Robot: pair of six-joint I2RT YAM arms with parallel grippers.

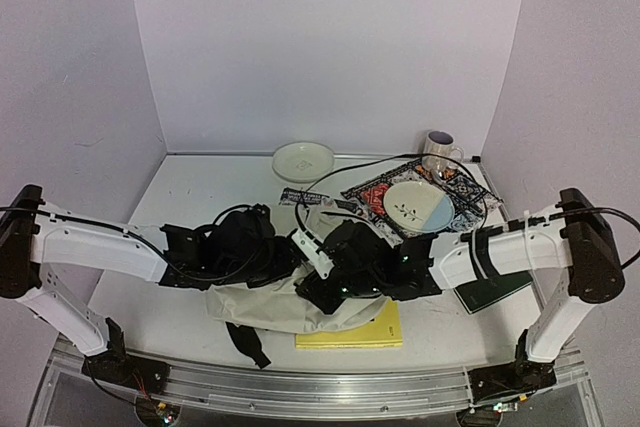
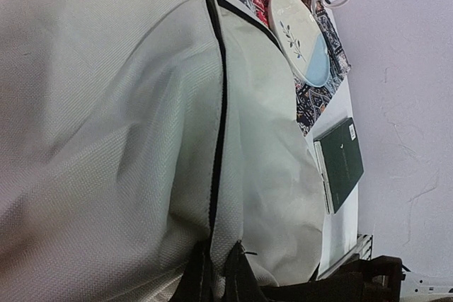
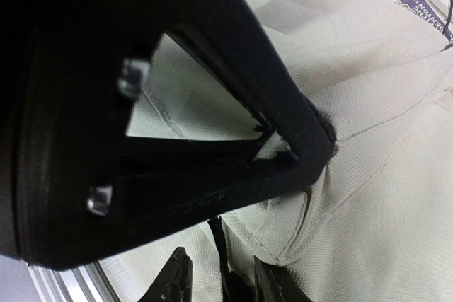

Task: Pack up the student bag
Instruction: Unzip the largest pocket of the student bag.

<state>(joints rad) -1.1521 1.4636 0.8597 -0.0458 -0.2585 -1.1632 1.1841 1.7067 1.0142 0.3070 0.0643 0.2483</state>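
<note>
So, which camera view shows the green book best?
The left wrist view: the green book lies there uncovered. In top external the right arm hides part of it. The right wrist view lacks it.

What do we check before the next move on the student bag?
1. Student bag zipper open: not ok, the visible stretch looks closed.
2. Left end effector grip: cannot tell, fingertips straddle the zipper line at the frame edge.
3. Right end effector grip: cannot tell, a black part blocks most of the view.
4. Yellow notebook free: not ok, partly under the bag.
5. Green book packed: not ok, lies outside the bag.
</note>
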